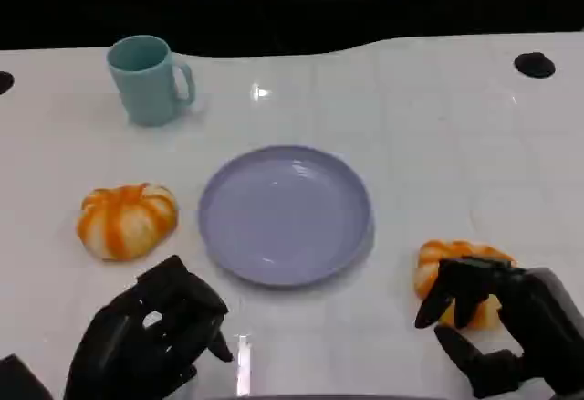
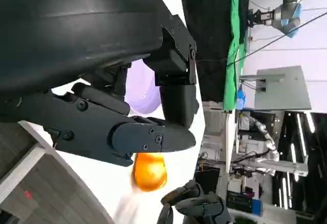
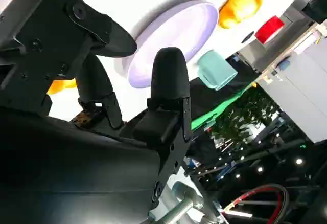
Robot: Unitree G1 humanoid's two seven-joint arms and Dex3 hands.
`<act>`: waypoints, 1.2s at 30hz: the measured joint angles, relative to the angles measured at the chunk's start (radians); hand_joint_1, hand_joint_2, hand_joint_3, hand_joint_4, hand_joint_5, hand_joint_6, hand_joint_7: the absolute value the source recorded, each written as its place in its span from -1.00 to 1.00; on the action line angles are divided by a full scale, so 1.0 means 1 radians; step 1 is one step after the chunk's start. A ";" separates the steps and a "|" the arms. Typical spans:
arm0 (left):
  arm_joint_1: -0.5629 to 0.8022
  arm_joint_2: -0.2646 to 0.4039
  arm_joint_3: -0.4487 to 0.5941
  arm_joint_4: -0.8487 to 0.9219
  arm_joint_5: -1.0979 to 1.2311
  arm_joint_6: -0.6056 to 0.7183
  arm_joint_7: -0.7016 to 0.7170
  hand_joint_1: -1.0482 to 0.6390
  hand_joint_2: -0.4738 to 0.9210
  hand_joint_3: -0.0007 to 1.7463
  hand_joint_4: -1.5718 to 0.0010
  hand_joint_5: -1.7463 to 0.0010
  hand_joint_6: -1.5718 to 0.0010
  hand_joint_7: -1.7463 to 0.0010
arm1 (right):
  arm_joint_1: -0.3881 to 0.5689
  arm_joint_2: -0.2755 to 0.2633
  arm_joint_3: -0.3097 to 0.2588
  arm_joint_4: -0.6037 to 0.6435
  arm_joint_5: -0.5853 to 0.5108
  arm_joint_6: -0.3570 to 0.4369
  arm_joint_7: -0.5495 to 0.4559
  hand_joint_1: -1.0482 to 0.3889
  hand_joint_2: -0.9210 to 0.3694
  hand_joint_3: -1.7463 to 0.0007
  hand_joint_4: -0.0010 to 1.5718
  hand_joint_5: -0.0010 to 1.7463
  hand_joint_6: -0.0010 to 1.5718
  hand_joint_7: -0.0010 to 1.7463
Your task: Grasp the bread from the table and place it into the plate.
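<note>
On a white table, a teal mug stands far left, its handle turned to the right. Nearer, at left, an orange-and-white striped bread roll lies on the table, just left of the lavender plate at centre. The plate holds nothing. The robot's left hand hovers at the near left edge, just this side of that roll and apart from it, fingers loosely curled and holding nothing; whether they are fully closed cannot be told. In the left wrist view the same fingers reach out with the plate's pale rim beyond them. At near right, a second bread roll lies right of the plate and apart from it. The right hand is at this roll, dark fingers held in the air above its near right side with the thumb spread below; it is not gripped. A black round hole marks the table's far right.
</note>
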 measured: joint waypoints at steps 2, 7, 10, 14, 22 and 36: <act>0.000 0.000 0.000 0.000 0.000 0.000 0.000 -0.41 1.00 -0.62 0.23 -1.00 0.31 -0.67 | -0.001 0.000 0.000 0.002 0.000 -0.001 0.000 0.43 0.20 -0.57 0.05 0.87 0.00 0.48; -0.003 0.000 0.000 0.000 0.000 0.000 0.000 -0.41 1.00 -0.62 0.22 -1.00 0.30 -0.67 | -0.001 0.000 0.000 0.002 0.000 -0.001 0.000 0.45 0.20 -0.56 0.04 0.88 0.00 0.48; -0.006 0.000 0.000 0.001 0.000 0.000 0.000 -0.41 1.00 -0.62 0.22 -1.00 0.29 -0.67 | -0.003 0.000 0.000 0.007 0.000 -0.006 -0.001 0.45 0.21 -0.57 0.05 0.88 0.00 0.48; -0.012 0.000 0.000 0.001 0.000 0.000 0.000 -0.42 1.00 -0.62 0.22 -1.00 0.29 -0.66 | -0.009 0.000 0.000 0.008 -0.001 -0.009 -0.002 0.44 0.21 -0.58 0.04 0.88 0.00 0.48; -0.013 0.000 0.000 0.001 0.000 0.000 0.000 -0.42 1.00 -0.63 0.21 -1.00 0.29 -0.67 | -0.012 0.000 0.000 0.008 -0.002 -0.009 -0.002 0.43 0.20 -0.56 0.05 0.85 0.01 0.47; -0.014 0.002 0.003 0.002 -0.001 0.000 0.000 -0.41 1.00 -0.63 0.21 -1.00 0.29 -0.67 | -0.003 -0.018 -0.005 -0.060 0.035 0.029 0.059 0.24 -0.08 -0.19 -0.18 0.46 -0.15 -0.03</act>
